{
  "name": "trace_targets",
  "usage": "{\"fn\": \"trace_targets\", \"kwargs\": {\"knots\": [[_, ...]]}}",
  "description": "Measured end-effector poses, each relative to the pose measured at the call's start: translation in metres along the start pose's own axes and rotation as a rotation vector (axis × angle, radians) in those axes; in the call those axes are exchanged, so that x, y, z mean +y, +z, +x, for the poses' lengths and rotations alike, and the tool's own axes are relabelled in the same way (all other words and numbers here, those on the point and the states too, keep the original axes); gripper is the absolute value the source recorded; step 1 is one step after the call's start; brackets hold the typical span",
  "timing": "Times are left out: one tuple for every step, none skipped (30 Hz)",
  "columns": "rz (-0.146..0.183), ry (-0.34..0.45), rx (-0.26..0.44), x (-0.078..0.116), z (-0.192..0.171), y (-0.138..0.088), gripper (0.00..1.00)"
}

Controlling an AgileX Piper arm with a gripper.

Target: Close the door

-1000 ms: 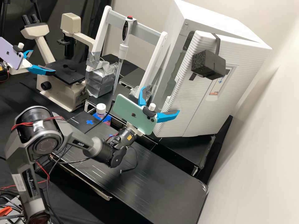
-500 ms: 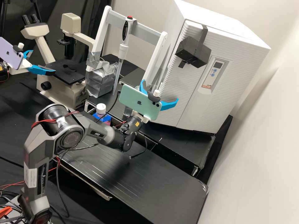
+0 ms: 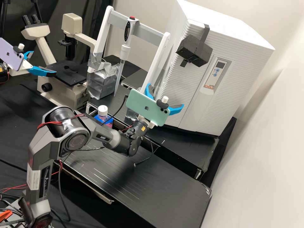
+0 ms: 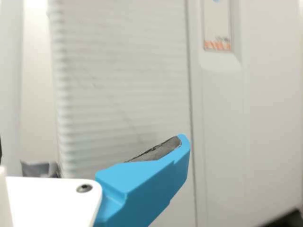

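Observation:
The gripper is open in the high view, its blue fingers spread in front of the lower left part of the ribbed white door. The door lies nearly flush with the front of the white cabinet; whether a narrow gap remains at its left edge, I cannot tell. A black block hangs on a strap at the door's upper part. In the wrist view the gripper has one blue finger with a dark pad before the door. Contact between finger and door cannot be made out.
Left of the cabinet stands a white frame with an upright pipette. A white-capped bottle sits near the bench shelf. A microscope stands farther left, and a wall is on the right.
The door has swung from ajar to nearly flush, carrying the block left and up. The arm first moved up and right toward the cabinet, then the gripper shifted slightly right and down.

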Motion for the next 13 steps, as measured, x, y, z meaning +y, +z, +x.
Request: {"fn": "trace_targets", "kwargs": {"knots": [[0.005,0.003,-0.003,0.000,-0.004,0.002,1.00],[0.008,0.008,-0.010,0.001,-0.010,0.005,1.00],[0.011,0.011,-0.014,0.001,-0.014,0.006,1.00],[0.013,0.013,-0.019,0.001,-0.019,0.006,1.00],[0.014,0.030,-0.022,0.001,-0.027,0.005,1.00],[0.011,0.048,-0.025,0.001,-0.034,0.004,1.00],[0.002,0.070,-0.030,0.001,-0.041,0.002,1.00],[-0.001,0.085,-0.038,0.000,-0.047,0.002,1.00],[-0.010,0.113,-0.043,0.001,-0.055,-0.002,1.00],[-0.011,0.139,-0.061,0.001,-0.063,-0.002,1.00],[-0.006,0.159,-0.076,0.000,-0.071,-0.004,1.00],[0.001,0.175,-0.080,0.000,-0.077,-0.007,1.00],[0.010,0.192,-0.088,0.000,-0.083,-0.008,1.00]]}}
